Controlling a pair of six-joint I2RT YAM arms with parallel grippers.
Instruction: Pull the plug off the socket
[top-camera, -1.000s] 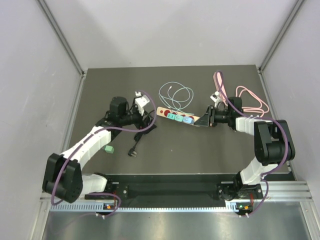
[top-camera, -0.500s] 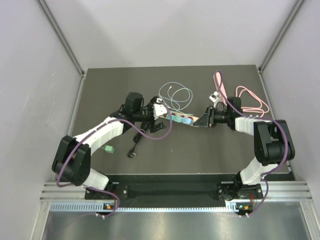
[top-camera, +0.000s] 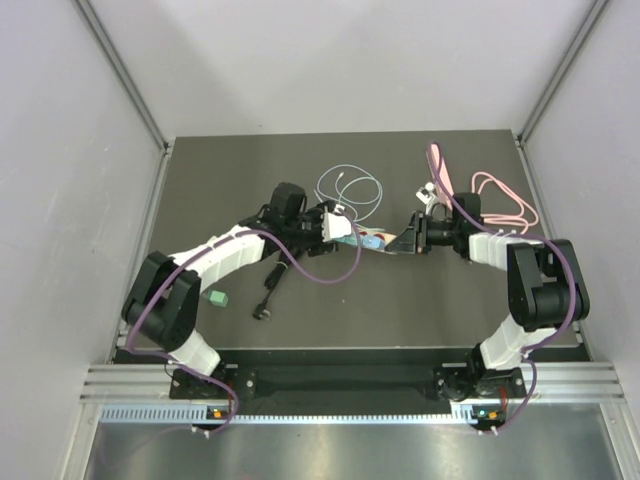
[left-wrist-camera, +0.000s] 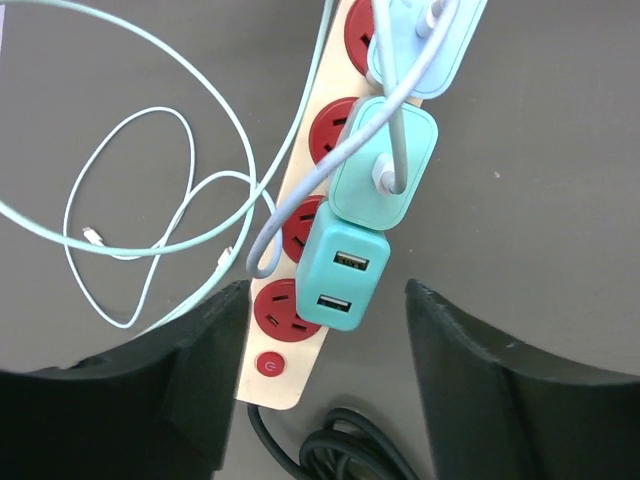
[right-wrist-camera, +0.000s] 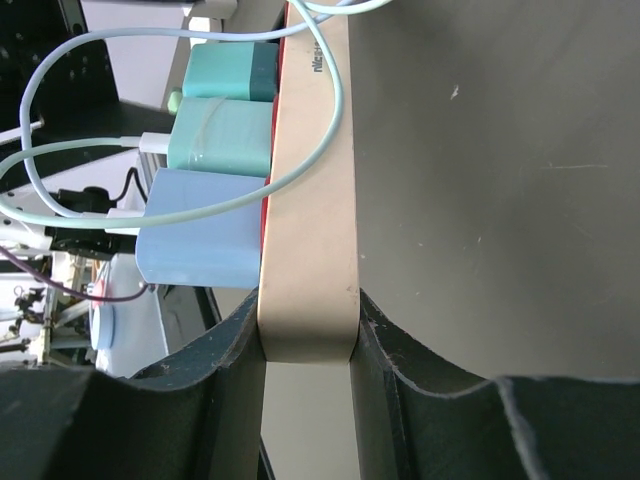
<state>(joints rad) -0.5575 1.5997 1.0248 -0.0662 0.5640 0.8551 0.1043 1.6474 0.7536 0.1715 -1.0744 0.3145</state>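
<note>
The top camera looked down from the near side over the whole table (top-camera: 450, 300); both wrist cameras sat close on the strip (left-wrist-camera: 300, 195), left from above, right end-on.

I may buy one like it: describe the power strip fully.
The strip is a beige plastic bar with round red sockets and a red button at the end where its black cord leaves. It is held up off the table. Teal, green and blue chargers fill three sockets. The right gripper clamps its other end.
</note>
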